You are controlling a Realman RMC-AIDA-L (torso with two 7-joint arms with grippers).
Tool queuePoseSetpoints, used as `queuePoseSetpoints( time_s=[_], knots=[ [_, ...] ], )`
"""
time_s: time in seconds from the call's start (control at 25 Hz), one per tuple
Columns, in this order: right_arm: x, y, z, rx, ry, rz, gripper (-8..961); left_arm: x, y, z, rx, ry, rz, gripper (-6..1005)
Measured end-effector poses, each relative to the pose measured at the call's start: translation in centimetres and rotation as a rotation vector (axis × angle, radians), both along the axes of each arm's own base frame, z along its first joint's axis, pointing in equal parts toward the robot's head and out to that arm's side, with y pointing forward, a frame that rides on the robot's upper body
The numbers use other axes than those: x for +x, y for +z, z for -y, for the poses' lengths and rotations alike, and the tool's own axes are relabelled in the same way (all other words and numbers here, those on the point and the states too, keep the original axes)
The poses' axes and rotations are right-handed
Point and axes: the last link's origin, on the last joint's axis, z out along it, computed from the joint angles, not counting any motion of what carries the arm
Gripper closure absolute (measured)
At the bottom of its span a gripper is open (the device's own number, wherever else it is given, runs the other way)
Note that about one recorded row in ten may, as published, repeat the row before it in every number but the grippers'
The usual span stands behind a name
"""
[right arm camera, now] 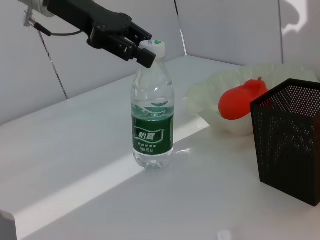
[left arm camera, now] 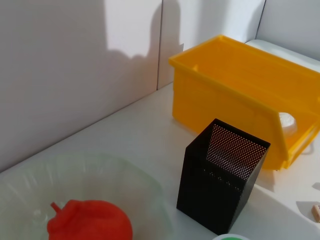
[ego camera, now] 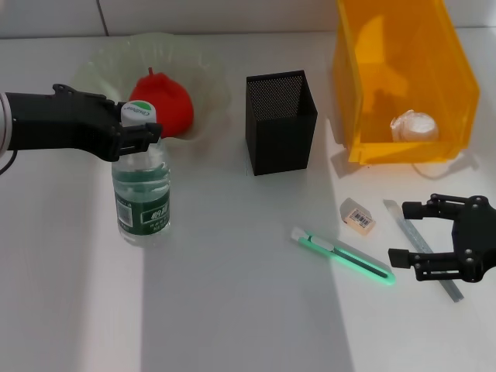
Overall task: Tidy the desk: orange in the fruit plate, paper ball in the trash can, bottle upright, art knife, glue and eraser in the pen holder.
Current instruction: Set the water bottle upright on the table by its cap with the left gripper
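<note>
Standing upright near the surface's left edge, the bottle [ego camera: 142, 198] had its pale cap between the fingers of the left gripper [ego camera: 144, 126], which looked closed on the neck, though how firm the contact was could not be told. Behind it, toward the far left corner, the orange [ego camera: 163, 105] already lay in the fruit plate [ego camera: 203, 76], and the paper ball [ego camera: 415, 125] sat inside the trash can [ego camera: 403, 74] at the far right corner. The pen holder [ego camera: 280, 122] stood between them, apparently with nothing in it. In front of it, near the right edge, the eraser [ego camera: 358, 215], the green art knife [ego camera: 342, 255] and a grey metal strip [ego camera: 422, 246] lay on the surface. The right gripper [ego camera: 404, 232] hovered over the strip with fingers spread wide, holding nothing. No glue could be made out. By this evidence three jobs looked done; the pen-holder items remained.
</note>
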Motion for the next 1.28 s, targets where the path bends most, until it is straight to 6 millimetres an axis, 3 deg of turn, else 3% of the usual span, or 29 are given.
queuePoseSetpoints(
  time_s=[1.28],
  knots=[
    [0.1,-0.1,0.1,-0.005,-0.002,0.003,128,-1.4,1.9,-0.2,0.046,0.047,-0.002,542]
  ],
)
